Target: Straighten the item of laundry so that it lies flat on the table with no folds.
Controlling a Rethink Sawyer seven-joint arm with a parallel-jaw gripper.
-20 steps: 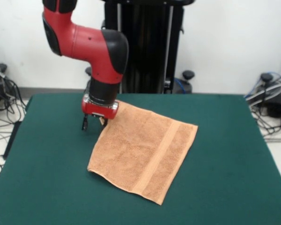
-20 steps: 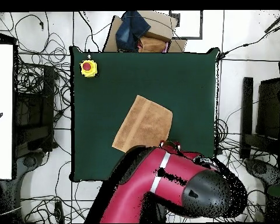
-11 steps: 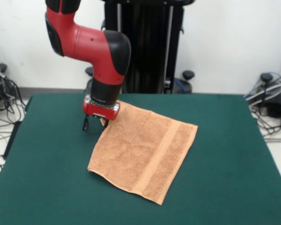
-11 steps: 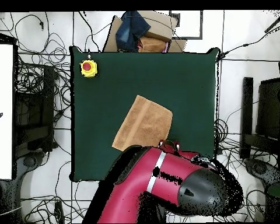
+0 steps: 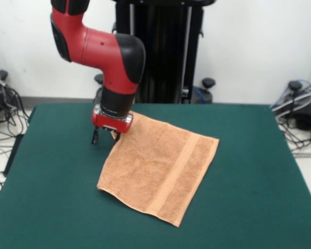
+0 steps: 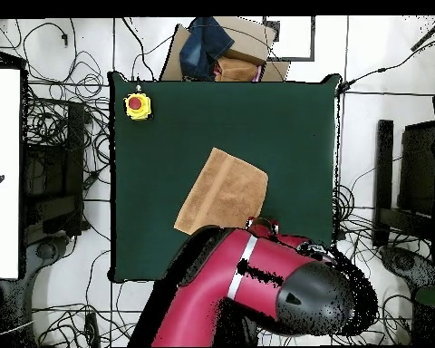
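One peach towel (image 5: 158,168) on green table (image 5: 249,207), far corner under pincer (image 5: 104,137), pincer's grip state unclear

a white wall (image 5: 249,46) stands behind, and tangled black cables (image 6: 67,136) lie across the pale floor (image 6: 357,145).

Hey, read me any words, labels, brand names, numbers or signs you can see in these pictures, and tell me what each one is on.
None can be read.
Towel: plain, no tag or print showing.
Table: bare green top, no markings.
Robot arm: no legible lettering on its red and black shell.
Yellow box with a red button on the table's corner: any label is too small to read.
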